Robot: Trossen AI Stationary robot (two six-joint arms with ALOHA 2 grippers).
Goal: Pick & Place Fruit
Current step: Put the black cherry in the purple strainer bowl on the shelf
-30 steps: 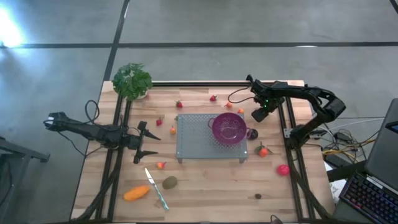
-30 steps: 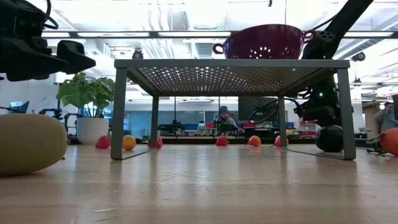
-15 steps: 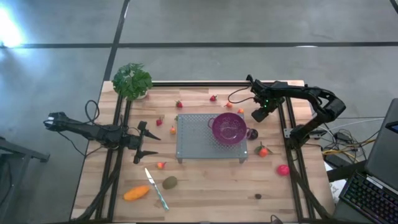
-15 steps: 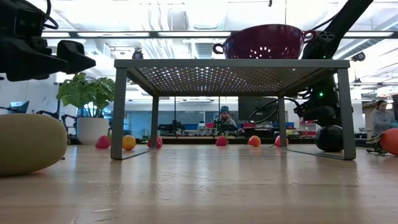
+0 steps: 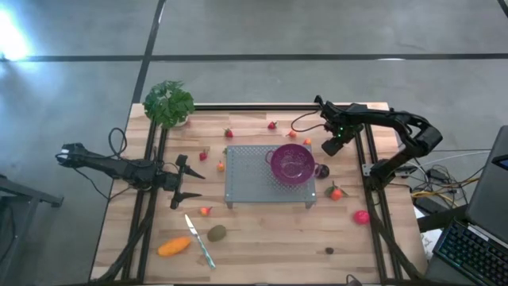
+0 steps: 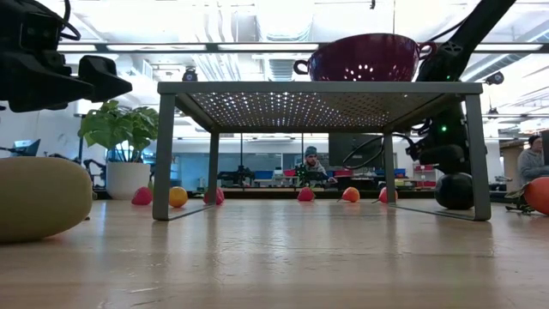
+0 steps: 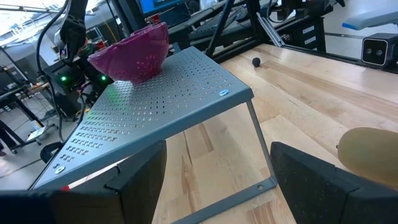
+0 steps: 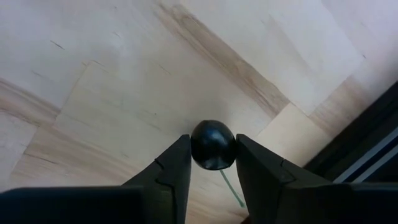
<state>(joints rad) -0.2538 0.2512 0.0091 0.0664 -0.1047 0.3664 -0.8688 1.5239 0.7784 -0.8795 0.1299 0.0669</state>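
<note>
My right end effector point(image 8: 212, 163) is clamped on a dark round fruit point(image 8: 212, 144), one finger point(image 8: 171, 171) pressing each side, held over the wood beside the right end of the grey perforated rack point(image 5: 266, 173). In the high view that end effector point(image 5: 332, 145) sits near the desk's right rail, just past the purple colander point(image 5: 292, 163) standing on the rack. My left end effector point(image 5: 189, 184) hangs released, fingers spread wide, left of the rack and facing it. Other fruit lies scattered on the desk point(image 5: 262, 238): small red strawberries point(image 5: 228, 133) along the far side, a pink-red ball point(image 5: 362, 216) at the right, a small orange-red piece point(image 5: 336, 191) near the rack's right leg, a brown-green oval one point(image 5: 216, 233) and a long orange one point(image 5: 174, 246) toward the near left, with a knife point(image 5: 199, 241) lying between those two. A potted plant point(image 5: 168, 103) stands at the far left corner.
</note>
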